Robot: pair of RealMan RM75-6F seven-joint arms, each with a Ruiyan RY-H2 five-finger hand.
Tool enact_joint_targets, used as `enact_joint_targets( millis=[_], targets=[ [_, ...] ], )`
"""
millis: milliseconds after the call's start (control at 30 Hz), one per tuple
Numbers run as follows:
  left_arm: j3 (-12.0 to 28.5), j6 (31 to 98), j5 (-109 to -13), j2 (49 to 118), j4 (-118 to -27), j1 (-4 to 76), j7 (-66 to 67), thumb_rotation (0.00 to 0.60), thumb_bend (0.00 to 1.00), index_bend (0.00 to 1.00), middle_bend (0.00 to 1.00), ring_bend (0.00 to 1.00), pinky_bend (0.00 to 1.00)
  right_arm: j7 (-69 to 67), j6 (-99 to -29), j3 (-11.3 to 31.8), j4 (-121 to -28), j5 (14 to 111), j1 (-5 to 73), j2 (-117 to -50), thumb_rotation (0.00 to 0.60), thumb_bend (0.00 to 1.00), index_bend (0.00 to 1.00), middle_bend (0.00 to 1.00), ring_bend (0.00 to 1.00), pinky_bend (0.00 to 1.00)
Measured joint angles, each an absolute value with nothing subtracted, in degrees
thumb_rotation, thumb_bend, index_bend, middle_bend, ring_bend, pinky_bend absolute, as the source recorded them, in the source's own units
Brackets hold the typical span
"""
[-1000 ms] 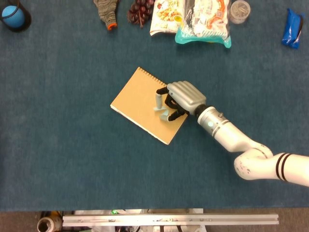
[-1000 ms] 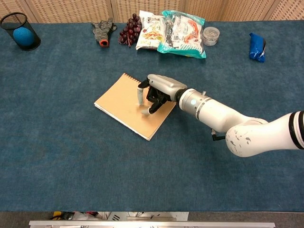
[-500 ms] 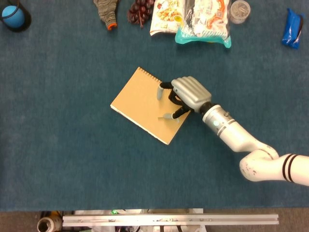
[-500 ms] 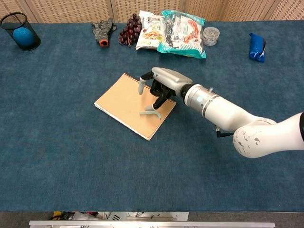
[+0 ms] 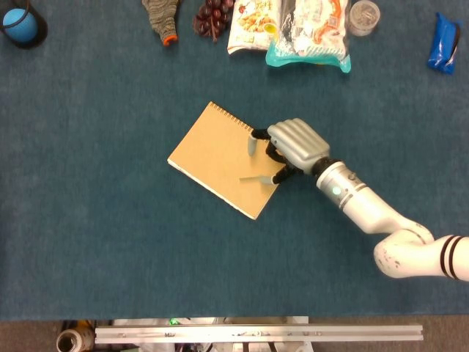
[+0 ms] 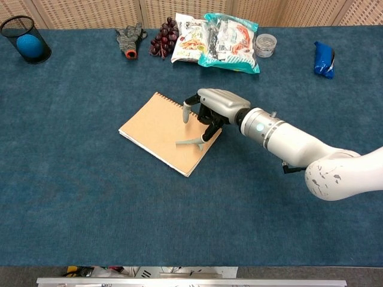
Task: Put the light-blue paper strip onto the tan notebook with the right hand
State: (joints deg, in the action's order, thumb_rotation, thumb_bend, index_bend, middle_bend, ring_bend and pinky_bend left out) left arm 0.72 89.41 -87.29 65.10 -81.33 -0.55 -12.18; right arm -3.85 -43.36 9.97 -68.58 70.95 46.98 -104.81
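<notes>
The tan spiral notebook (image 5: 216,158) (image 6: 158,128) lies slantwise in the middle of the blue table. The light-blue paper strip (image 5: 254,178) (image 6: 188,142) lies on the notebook near its right corner. My right hand (image 5: 295,144) (image 6: 218,104) hovers over the notebook's right edge with its fingers apart. One fingertip (image 5: 279,176) is at the strip's right end, and the thumb (image 5: 253,144) stands well away from it, so nothing is pinched. My left hand appears in neither view.
Along the far edge are a black cup with a blue ball (image 5: 20,23), a grey glove (image 5: 161,16), grapes (image 5: 212,16), two snack bags (image 5: 308,29), a small round jar (image 5: 364,16) and a blue packet (image 5: 444,42).
The right hand let go of the strip, which dropped flat onto the notebook. The hand has drawn back to the right, its fingers spreading.
</notes>
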Motion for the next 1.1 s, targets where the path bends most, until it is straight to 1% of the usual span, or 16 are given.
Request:
enact_joint_targets(
  millis=[467,800,1100],
  targets=[
    [0.9,90.1,-87.0,65.0,-81.1,-1.0,-12.6,0.6,0.26,0.18,0.28,0.27,0.23,-1.2,-42.5,11.0,-63.9,68.7,47.7,-107.4,0.6,0.07,0.48,1.0,1.0,1.0],
    [1.0,90.3,-87.1,65.0,-80.9,-1.1,-12.8,0.6,0.26,0.18,0.28,0.27,0.23,-2.0,-43.6,11.9,-66.0,69.0,47.3,-106.2,0.6,0.07,0.48,1.0,1.0,1.0],
    [0.9,90.3,-87.4,65.1,-81.0,-1.1,-12.6,0.6,0.26,0.18,0.28,0.27,0.23,-0.4,-43.0,10.3,-67.3,68.4,46.2,-104.7,0.6,0.07,0.48,1.0,1.0,1.0]
  ],
)
